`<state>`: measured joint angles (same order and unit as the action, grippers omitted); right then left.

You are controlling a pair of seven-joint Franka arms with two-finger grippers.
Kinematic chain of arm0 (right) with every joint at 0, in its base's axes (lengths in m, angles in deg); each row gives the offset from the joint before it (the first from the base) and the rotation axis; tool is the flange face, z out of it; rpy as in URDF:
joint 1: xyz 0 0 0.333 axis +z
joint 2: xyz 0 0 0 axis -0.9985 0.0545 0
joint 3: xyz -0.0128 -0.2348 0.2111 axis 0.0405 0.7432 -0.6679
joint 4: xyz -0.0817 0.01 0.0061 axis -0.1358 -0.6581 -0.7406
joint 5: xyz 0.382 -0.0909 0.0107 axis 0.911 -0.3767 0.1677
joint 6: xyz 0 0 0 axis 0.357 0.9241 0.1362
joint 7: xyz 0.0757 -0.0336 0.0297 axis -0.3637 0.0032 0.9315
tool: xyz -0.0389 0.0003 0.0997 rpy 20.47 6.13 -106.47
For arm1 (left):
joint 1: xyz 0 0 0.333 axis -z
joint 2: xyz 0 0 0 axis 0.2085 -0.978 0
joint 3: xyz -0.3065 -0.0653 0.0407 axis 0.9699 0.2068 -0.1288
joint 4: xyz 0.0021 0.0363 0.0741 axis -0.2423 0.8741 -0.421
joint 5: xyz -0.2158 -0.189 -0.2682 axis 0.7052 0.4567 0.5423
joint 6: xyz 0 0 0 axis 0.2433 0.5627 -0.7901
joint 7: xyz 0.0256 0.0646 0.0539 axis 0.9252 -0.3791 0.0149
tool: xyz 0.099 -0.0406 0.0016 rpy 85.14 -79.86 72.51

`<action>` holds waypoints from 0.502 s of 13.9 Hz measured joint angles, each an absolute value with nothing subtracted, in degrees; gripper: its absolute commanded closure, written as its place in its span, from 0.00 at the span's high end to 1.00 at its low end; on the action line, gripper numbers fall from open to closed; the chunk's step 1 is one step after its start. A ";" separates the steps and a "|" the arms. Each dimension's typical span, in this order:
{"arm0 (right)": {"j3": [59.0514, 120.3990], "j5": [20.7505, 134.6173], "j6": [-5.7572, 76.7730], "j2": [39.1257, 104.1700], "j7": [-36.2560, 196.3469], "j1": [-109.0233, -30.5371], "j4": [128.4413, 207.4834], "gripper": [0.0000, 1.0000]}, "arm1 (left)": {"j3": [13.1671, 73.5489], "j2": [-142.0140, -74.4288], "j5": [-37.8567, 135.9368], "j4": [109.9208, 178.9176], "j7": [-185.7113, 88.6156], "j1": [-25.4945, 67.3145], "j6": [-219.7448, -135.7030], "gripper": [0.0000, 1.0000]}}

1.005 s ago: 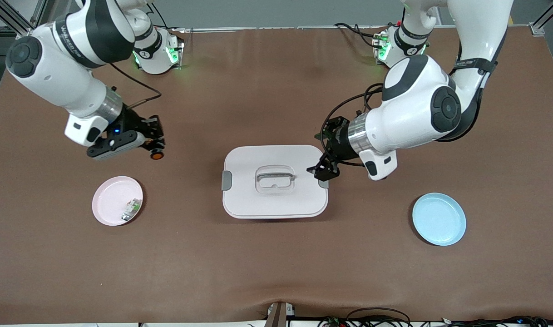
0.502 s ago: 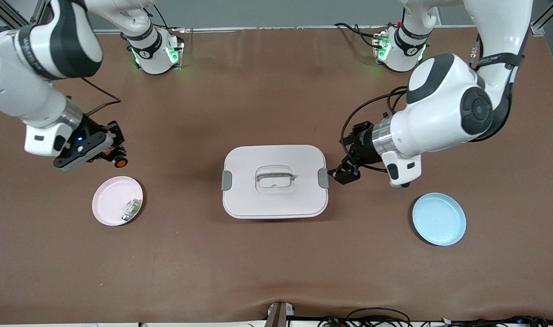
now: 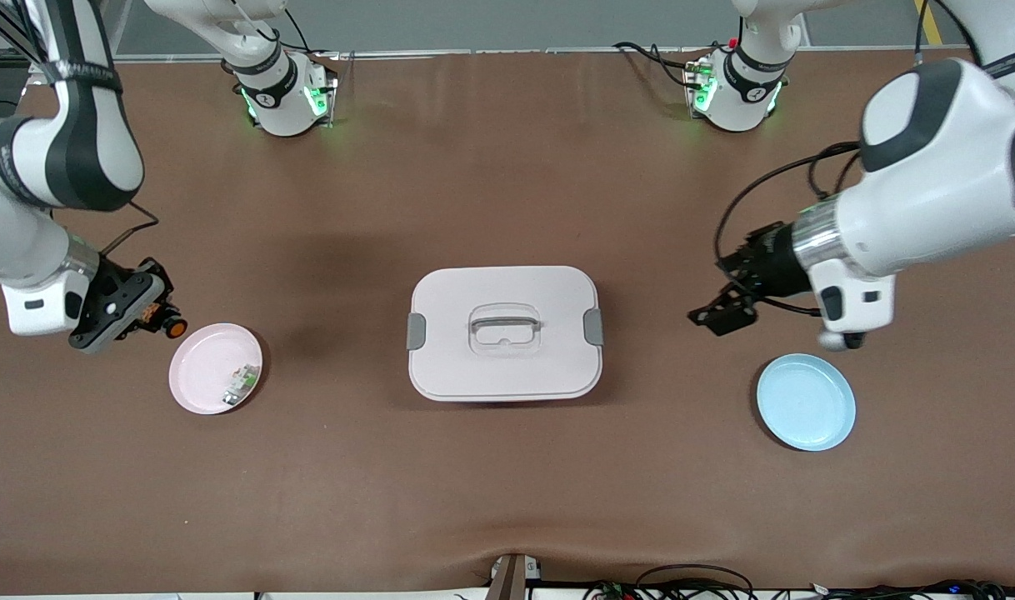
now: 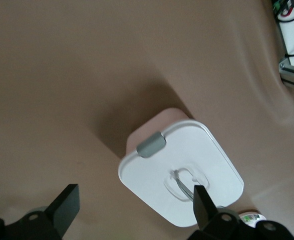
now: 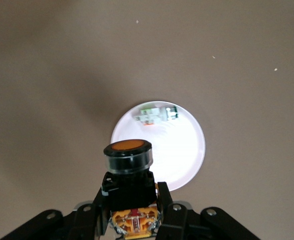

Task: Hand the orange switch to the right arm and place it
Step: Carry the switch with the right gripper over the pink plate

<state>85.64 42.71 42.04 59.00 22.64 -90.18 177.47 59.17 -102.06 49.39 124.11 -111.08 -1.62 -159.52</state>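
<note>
Orange switch (image 5: 127, 167): pinched in the right gripper (image 3: 159, 317), its round button end pointing outward, in the air beside the pink plate (image 3: 199, 367).
Right jaws: clamped tight on the switch's black body.
Left gripper (image 3: 722, 312): jaws spread wide, empty, above bare table near the blue plate (image 3: 807, 408).

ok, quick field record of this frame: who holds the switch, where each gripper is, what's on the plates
right gripper: shut on the orange switch, over the table beside the pink plate
left gripper: open, empty, over the table between the lidded box and the blue plate
pink plate: green-and-white part on it
blue plate: nothing on it
switch placed: not yet
</note>
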 measured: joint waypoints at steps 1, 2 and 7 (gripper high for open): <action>85.66 42.70 44.45 60.74 18.69 -91.37 177.33 0.08 | 59.16 -101.67 48.57 124.11 -108.15 -2.88 -159.13 1.00; 85.67 42.70 46.28 62.34 15.01 -92.28 177.02 0.08 | 59.15 -101.50 47.29 124.11 -105.17 -3.81 -158.86 1.00; 85.27 38.74 47.60 67.25 7.63 -93.08 173.97 0.08 | 59.13 -101.50 35.42 124.04 -92.99 -4.87 -158.36 1.00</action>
